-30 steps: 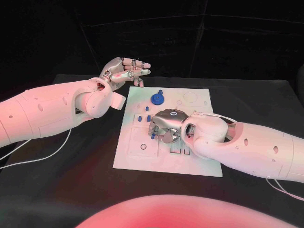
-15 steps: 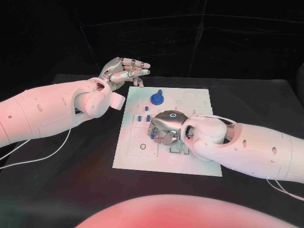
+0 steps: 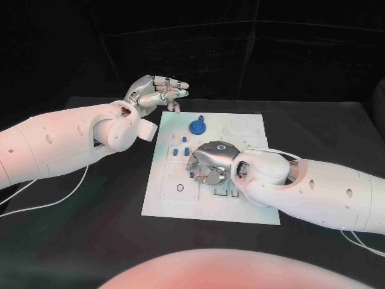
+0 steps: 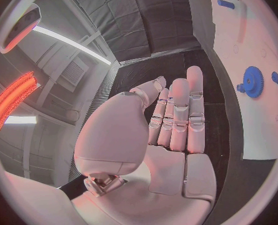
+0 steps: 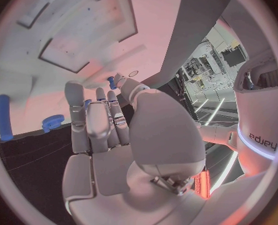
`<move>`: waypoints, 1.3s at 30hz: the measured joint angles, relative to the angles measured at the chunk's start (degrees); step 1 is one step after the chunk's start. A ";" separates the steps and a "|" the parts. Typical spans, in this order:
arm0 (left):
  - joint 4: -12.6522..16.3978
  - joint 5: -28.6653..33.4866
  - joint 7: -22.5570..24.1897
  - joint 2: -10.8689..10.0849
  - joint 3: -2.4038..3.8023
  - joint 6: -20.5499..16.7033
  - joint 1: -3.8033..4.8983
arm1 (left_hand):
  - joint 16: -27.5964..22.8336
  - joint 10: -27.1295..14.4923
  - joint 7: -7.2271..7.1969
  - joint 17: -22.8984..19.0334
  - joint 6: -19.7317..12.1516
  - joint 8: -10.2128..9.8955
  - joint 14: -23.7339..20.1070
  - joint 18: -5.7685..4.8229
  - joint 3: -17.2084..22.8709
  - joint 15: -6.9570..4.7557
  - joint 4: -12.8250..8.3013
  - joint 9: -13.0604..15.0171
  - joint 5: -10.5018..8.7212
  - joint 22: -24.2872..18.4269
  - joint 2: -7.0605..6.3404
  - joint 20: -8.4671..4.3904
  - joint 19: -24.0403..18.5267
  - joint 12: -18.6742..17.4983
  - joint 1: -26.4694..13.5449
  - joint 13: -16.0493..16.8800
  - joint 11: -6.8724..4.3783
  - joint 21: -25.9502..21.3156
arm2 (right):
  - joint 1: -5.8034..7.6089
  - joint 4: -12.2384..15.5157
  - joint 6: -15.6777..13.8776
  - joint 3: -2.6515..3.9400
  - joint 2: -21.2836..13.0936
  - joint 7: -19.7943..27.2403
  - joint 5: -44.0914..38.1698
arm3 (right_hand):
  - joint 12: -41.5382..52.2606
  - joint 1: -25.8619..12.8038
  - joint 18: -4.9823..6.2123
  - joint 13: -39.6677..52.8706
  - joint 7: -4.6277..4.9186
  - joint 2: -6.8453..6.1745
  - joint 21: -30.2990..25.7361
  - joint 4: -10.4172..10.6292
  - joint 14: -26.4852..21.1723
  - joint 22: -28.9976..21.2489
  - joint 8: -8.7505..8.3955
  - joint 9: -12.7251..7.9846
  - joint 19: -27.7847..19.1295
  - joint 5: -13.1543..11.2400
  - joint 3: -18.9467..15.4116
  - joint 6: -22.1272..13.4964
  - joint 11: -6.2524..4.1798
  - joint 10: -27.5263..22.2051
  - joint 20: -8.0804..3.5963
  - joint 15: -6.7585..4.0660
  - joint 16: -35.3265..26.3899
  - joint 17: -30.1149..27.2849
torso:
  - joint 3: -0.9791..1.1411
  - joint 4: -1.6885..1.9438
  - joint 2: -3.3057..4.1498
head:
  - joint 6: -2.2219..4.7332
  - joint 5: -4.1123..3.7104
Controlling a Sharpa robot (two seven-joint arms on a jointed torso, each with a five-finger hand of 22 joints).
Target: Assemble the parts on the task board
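The white task board [image 3: 249,208] lies in the middle of the black table. My right hand [image 3: 212,164] is bent down over the board's middle with its fingertips above the surface. In the right wrist view its thumb and a finger are near a small blue part [image 5: 111,81] but do not hold it. A blue gear [image 3: 198,126] and a blue peg [image 3: 204,115] sit at the board's far end, and a blue bar [image 3: 174,152] lies near its left edge. My left hand [image 3: 158,90] hovers above the board's far left corner with fingers straight and nothing in it. The left wrist view also shows the gear [image 4: 251,81].
Several rectangular recesses and slots mark the board [image 5: 64,25] near my right hand's fingers. Black table [image 3: 88,217] stretches out left and right of the board. White cables trail over it at the left [image 3: 45,201] and at the right edge.
My right hand has kept its place over the board's middle. The left hand has hardly moved.
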 measured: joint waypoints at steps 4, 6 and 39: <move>-0.08 0.00 -0.08 -0.01 0.00 0.03 0.00 | 0.00 0.00 0.00 0.00 0.00 0.00 0.00 0.00 0.00 0.00 0.00 0.00 0.00 0.00 0.00 0.00 0.00 0.00 0.00 0.00 0.00 0.00 | 0.00 1.25 -2.20 0.02 -2.27 0.01 0.20 | 0.22 -0.06 0.01 0.00 -0.06 0.05 -0.05 -0.24 0.00 -0.54 0.00 0.00 0.00 0.00 -0.54 -0.44 -0.11 -0.32 0.00 0.00 -0.15 -0.54 | 0.00 0.01 -0.01 | 0.28 -0.25; -0.09 0.00 -0.12 -0.02 -0.01 0.07 0.00 | 0.00 0.00 0.00 0.00 0.00 0.00 0.00 0.00 0.00 0.00 0.00 0.00 0.00 0.00 0.00 0.00 0.00 0.00 0.00 0.00 0.00 0.00 | 0.07 2.14 -3.26 0.07 -3.93 0.00 0.38 | 0.47 -0.06 0.01 0.01 -0.07 0.06 -0.05 -0.24 0.00 -0.54 0.00 0.00 0.00 0.00 -0.54 -0.45 -0.11 -0.32 0.00 0.00 -0.15 -0.59 | 0.00 0.01 -0.02 | 0.52 -0.41; -0.51 0.01 -0.42 -0.13 -0.07 0.61 -0.01 | 0.00 -0.20 0.21 -0.06 -0.21 0.00 0.00 0.00 0.00 0.00 0.00 0.01 0.00 0.02 0.00 0.00 0.00 0.00 0.00 0.00 0.21 0.00 | 4.91 2.08 2.53 3.09 -13.77 -3.78 3.69 | 5.72 0.49 0.01 0.20 -0.98 0.59 -1.32 0.85 0.00 -0.56 0.55 0.35 0.85 0.90 -9.38 0.85 -0.82 -0.59 -0.57 -0.01 -0.41 -0.83 | -0.05 0.16 0.09 | 1.76 -2.24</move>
